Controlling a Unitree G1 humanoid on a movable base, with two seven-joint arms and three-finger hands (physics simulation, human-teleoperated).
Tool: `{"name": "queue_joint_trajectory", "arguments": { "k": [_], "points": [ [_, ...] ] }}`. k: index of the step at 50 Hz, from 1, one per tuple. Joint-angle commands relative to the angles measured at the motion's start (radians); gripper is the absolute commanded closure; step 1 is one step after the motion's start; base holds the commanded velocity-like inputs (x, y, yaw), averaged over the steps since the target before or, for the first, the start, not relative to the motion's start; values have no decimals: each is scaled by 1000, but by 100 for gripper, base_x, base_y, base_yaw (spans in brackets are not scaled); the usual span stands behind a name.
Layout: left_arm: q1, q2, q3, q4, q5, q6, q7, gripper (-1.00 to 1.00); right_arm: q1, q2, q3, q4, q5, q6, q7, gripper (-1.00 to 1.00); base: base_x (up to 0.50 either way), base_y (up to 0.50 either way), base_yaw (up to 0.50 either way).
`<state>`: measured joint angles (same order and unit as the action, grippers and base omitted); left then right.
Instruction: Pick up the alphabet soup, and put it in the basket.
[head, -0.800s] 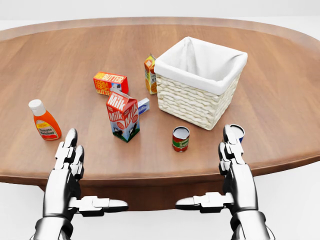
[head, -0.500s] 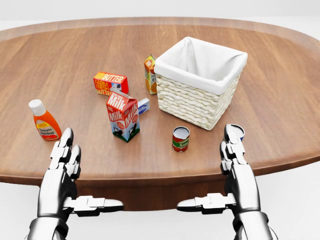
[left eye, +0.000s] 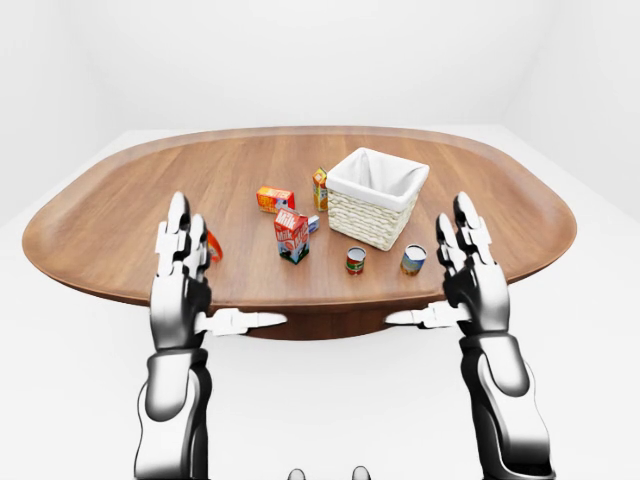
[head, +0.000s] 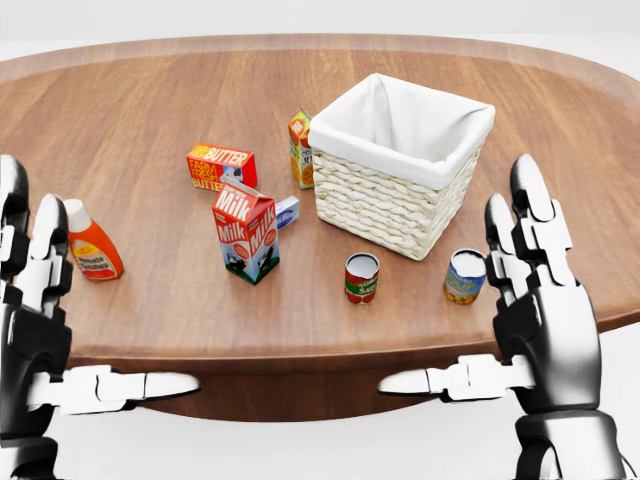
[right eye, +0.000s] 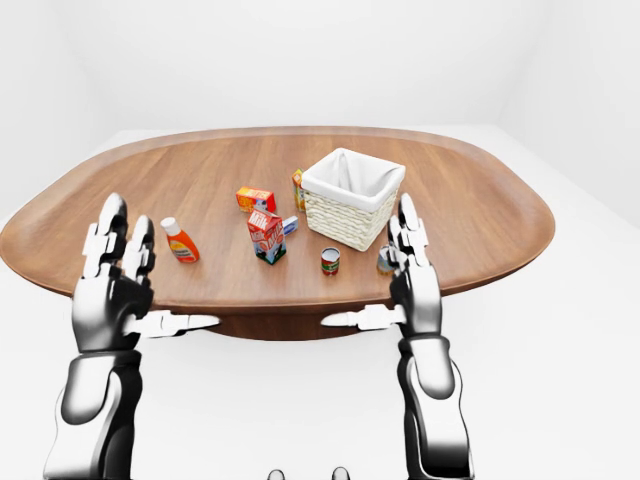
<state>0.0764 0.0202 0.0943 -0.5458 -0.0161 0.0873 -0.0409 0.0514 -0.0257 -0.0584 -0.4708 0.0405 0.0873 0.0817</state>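
- Both hands are up at the near edge of the bench (head: 150, 130), palms facing each other, nothing in either one.
- The left hand (head: 30, 330) shows at the left edge of the head view, fingers (head: 48, 255) straight and released, thumb pointing inward.
- The right hand (head: 545, 320) is at the lower right, fingers (head: 530, 205) spread and released, thumb pointing left.
- The alphabet soup (head: 465, 276), a can with a blue and yellow label, stands upright on the bench just left of the right hand, not touching it.
- Near it on the left stands a red and green can (head: 361, 277), also upright.
- The basket (head: 385, 200), woven with a white liner, sits above both cans in the head view.
- Left of the basket: an orange carton (head: 299, 148), a butter box (head: 221, 166), a milk carton (head: 246, 232), and a small white and blue box (head: 287, 210) beside it.
- An orange sauce bottle (head: 90, 245) stands far left, partly behind the left fingers.
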Motion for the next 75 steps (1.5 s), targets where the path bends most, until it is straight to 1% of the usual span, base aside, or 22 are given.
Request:
{"name": "queue_joint_trajectory", "arguments": {
  "k": [1,2,4,7,12,13,16,20,24,33,49,75],
  "points": [
    [-14,7,81,-252,-45,0,-10,-100,-10,-12,-47,-197,26,0,23,-100,0,0,0],
    [-19,11,98,-281,-56,0,-12,-100,-23,-16,-60,-217,34,0,25,-100,0,0,0],
    [-26,13,108,-301,-65,0,-15,-100,-39,-20,-81,-258,51,0,25,-100,0,0,0],
    [-13,10,110,-315,-71,0,-25,-100,-45,-23,-96,-282,60,0,25,-100,0,0,0],
    [-21,13,127,-343,-86,0,-30,-100,-54,-28,-104,-303,65,0,25,-100,0,0,0],
    [-38,17,150,-361,-109,0,-28,-100,-69,-34,-120,-314,77,0,25,-100,0,0,0],
    [-43,20,163,-378,-123,0,-24,-100,-85,-41,-139,-325,92,0,23,-100,0,0,0],
    [-34,20,154,-382,-119,0,-22,-100,-89,-49,-152,-327,101,0,24,-100,0,0,0],
    [-41,21,167,-395,-133,0,-20,-100,-77,-51,-139,-331,83,0,36,-100,0,0,0],
    [-35,22,155,-358,-120,0,-25,-100,-73,-46,-133,-347,73,0,53,-100,0,-4,0],
    [-22,16,141,-361,-107,0,-33,-100,-63,-41,-127,-335,61,0,64,-100,0,-37,0],
    [-16,12,139,-371,-102,0,-39,-100,-52,-37,-121,-342,53,0,77,-100,0,-35,0]
  ]
}}
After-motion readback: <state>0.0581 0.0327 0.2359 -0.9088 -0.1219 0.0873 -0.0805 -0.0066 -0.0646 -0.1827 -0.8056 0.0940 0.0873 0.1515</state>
